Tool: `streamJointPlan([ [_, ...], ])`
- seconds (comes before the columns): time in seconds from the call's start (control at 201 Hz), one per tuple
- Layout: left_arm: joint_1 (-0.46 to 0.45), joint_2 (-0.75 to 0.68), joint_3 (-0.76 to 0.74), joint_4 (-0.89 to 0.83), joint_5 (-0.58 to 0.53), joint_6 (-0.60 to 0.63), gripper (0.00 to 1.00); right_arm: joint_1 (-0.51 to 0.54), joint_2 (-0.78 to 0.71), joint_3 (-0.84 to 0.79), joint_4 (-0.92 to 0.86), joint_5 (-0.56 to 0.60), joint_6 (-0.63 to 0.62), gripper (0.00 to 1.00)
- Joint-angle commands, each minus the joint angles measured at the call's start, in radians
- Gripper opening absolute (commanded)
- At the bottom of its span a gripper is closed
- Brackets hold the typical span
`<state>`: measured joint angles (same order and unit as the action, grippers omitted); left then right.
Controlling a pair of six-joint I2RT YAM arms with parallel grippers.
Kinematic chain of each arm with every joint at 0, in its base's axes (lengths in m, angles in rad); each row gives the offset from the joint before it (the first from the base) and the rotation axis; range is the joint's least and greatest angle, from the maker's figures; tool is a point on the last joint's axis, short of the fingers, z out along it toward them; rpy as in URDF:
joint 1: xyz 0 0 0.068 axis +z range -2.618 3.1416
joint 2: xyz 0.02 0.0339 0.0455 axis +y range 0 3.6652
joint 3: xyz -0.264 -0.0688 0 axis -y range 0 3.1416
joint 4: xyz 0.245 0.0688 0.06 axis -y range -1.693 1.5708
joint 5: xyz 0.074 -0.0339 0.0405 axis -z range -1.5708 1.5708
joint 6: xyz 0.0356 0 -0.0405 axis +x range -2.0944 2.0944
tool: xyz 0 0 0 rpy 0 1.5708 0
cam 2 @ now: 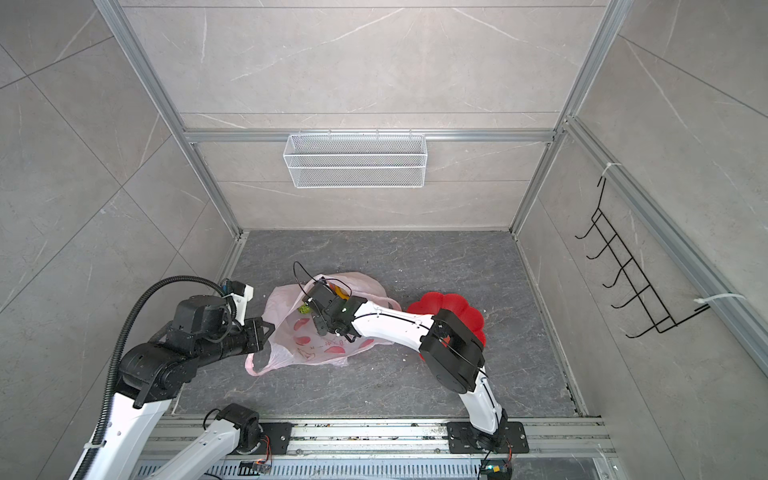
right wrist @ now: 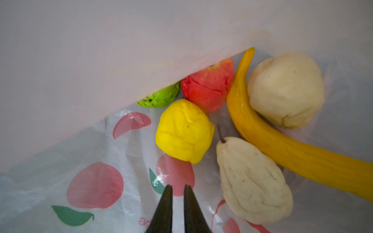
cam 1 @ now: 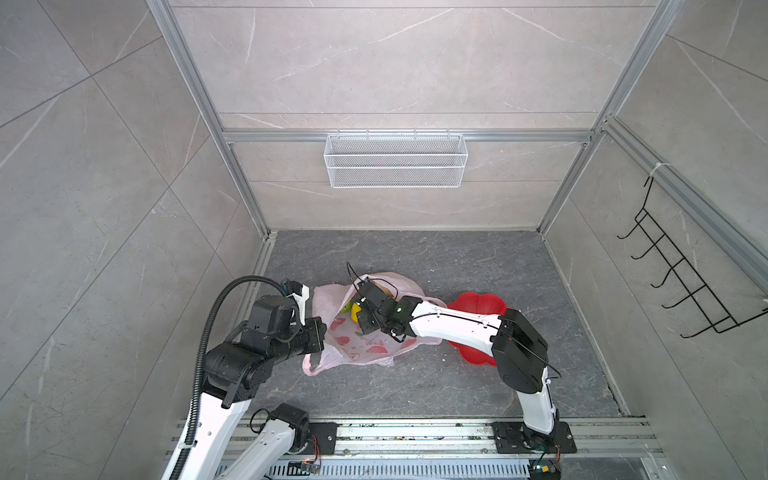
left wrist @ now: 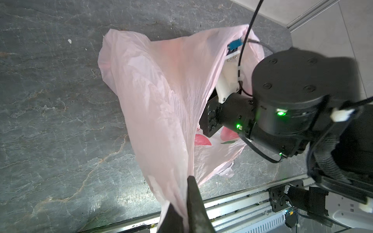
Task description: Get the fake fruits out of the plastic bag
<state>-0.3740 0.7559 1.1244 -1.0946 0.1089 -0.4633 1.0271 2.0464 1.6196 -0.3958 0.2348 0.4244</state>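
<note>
Pale-pink film of the plastic bag [cam 1: 365, 349], lying on the counter [cam 1: 457, 266] beside a red dish [cam 1: 478, 302], is clamped at one edge by the left hand [left wrist: 181, 193], which holds the mouth raised. The right hand [right wrist: 177, 186] sits inside the mouth, tips narrowly apart and gripping nothing, just short of a yellow lump [right wrist: 183, 129]. Likely faults: closing may pinch the printed film beneath instead of a fruit; rounded fruits may squirt from the tips; a slipped left grip would drop film over the opening. Count inside the bag: one banana [right wrist: 282, 145], one round beige lump [right wrist: 286, 88], one pear-shaped beige lump [right wrist: 252, 181], one red ball [right wrist: 207, 88], one green ball [right wrist: 159, 98] half under film, one yellow lump; six fruits.
</note>
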Motion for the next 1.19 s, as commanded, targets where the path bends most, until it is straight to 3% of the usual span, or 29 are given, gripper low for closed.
streamJointPlan([
  [0.0, 0.003, -0.006, -0.024, 0.012, 0.024, 0.008, 0.07, -0.004, 0.038, 0.023, -0.031, -0.005, -0.018, 0.18],
  [0.214, 0.002, -0.013, -0.053, 0.076, 0.001, -0.014, 0.07, 0.002, -0.035, -0.128, 0.021, 0.026, -0.031, 0.28],
  [0.478, 0.003, 0.004, -0.111, 0.208, -0.011, -0.027, 0.07, 0.001, -0.084, -0.142, 0.017, 0.125, -0.148, 0.44],
  [0.667, 0.002, 0.018, -0.101, 0.220, -0.034, -0.023, 0.07, 0.012, -0.116, -0.170, 0.013, 0.070, -0.135, 0.45],
  [0.971, 0.002, 0.098, -0.037, 0.154, -0.088, -0.040, 0.07, 0.145, -0.115, -0.317, 0.113, 0.005, -0.064, 0.44],
  [1.095, 0.003, 0.109, -0.028, 0.109, -0.089, -0.050, 0.07, 0.185, -0.123, -0.343, 0.124, 0.006, -0.062, 0.44],
  [1.19, 0.002, 0.096, -0.039, 0.087, -0.081, -0.053, 0.07, 0.190, -0.143, -0.349, 0.097, 0.071, -0.049, 0.44],
])
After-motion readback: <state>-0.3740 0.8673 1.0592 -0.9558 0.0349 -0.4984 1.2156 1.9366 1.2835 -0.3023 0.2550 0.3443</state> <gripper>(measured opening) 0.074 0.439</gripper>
